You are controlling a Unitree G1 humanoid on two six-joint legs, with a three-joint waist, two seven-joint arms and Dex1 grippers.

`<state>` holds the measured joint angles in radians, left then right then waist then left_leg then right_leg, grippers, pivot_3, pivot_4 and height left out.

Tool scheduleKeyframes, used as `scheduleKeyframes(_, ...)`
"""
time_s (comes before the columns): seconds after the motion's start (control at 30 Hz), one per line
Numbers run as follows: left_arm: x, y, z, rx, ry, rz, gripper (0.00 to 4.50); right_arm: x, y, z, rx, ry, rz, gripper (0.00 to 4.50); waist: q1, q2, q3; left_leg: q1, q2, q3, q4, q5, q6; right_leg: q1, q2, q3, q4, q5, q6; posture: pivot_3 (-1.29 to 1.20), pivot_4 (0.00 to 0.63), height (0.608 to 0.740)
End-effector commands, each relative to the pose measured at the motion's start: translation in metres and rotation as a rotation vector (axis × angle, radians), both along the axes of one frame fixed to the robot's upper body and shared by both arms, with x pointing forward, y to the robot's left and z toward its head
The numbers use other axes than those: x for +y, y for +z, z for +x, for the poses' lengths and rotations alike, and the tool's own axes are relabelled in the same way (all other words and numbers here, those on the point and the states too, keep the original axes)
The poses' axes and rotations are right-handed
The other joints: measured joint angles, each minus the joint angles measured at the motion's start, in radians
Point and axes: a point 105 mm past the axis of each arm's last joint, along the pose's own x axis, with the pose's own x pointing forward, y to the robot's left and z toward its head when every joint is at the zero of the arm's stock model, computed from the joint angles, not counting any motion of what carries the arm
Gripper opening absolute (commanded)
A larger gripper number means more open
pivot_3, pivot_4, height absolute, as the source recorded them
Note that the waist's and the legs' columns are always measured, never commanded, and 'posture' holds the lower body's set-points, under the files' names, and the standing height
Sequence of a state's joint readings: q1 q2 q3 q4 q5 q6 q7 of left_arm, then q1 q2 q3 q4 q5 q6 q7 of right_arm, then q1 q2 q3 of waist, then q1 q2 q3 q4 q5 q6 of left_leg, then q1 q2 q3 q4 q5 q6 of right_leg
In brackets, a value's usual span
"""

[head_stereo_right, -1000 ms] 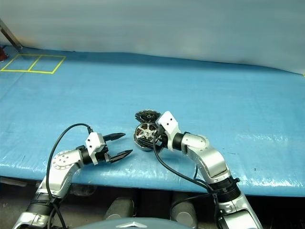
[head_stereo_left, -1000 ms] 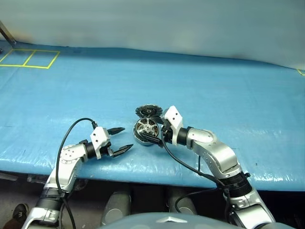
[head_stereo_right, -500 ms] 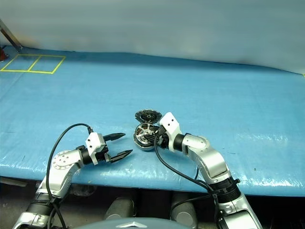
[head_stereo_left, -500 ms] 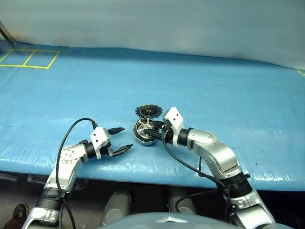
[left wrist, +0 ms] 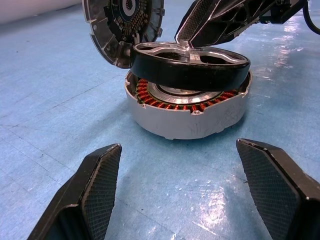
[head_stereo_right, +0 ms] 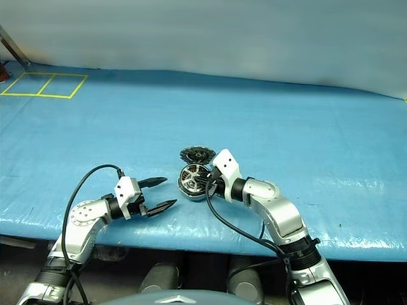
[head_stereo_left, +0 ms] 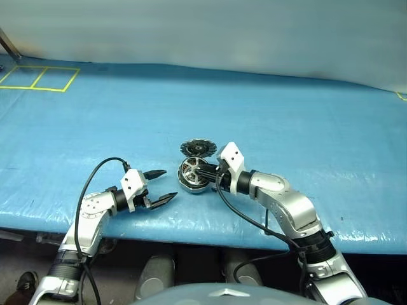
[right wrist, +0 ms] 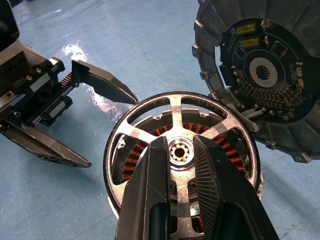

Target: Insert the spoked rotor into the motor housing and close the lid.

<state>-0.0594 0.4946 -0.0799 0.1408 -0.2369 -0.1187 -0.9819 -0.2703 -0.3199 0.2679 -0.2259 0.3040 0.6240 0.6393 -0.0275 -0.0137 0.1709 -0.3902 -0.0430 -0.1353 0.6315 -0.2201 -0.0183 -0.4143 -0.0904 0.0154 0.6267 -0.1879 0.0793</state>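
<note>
The spoked rotor (right wrist: 116,150), a black ring with silver spokes, lies tilted on top of the motor housing (left wrist: 185,117), whose copper windings show beneath it. My right gripper (right wrist: 180,145) comes from the right and is shut on a spoke next to the hub. The lid (head_stereo_left: 198,149) leans tilted against the housing's far side, its circuit-board face (right wrist: 260,75) turned toward me. My left gripper (head_stereo_left: 170,183) hangs open just left of the housing, its fingers (left wrist: 97,185) wide apart and touching nothing.
All of this lies near the front edge of a table under a blue tarp (head_stereo_left: 305,127). Yellow tape squares (head_stereo_left: 38,77) mark the far left corner. A black cable (head_stereo_left: 95,175) loops over my left wrist.
My right gripper's fingers have closed on the rotor's spoke, and the rotor has dropped from a steeper tilt to lie lower on the housing. The left arm has kept still.
</note>
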Motion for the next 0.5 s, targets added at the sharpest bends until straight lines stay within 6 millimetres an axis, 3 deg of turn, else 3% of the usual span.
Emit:
scheduleKeyframes(0.03, 0.004, 0.004, 0.002, -0.028, 0.009, 0.009, 4.03, 0.004, 0.017, -0.002, -0.060, 0.025, 0.008, 0.36, 0.000, 0.000, 0.000, 0.000, 0.000, 0.000, 0.000, 0.000, 0.000, 0.000, 0.000, 0.000, 0.000, 0.000, 0.000, 0.00, 0.150, 0.740)
scheduleKeyframes(0.27, 0.004, 0.003, 0.002, -0.023, 0.009, 0.008, 4.03, 0.008, 0.031, -0.003, -0.135, 0.050, -0.025, 0.36, 0.000, 0.000, 0.000, 0.000, 0.000, 0.000, 0.000, 0.000, 0.000, 0.000, 0.000, 0.000, 0.000, 0.000, 0.000, 0.00, 0.150, 0.740)
scheduleKeyframes(0.5, 0.004, 0.003, 0.002, -0.023, 0.011, 0.009, 4.03, 0.009, 0.026, -0.003, -0.142, 0.058, -0.064, 0.36, 0.000, 0.000, 0.000, -0.001, 0.000, 0.000, 0.000, 0.000, 0.000, 0.000, 0.000, 0.000, 0.000, 0.000, 0.000, 0.00, 0.150, 0.740)
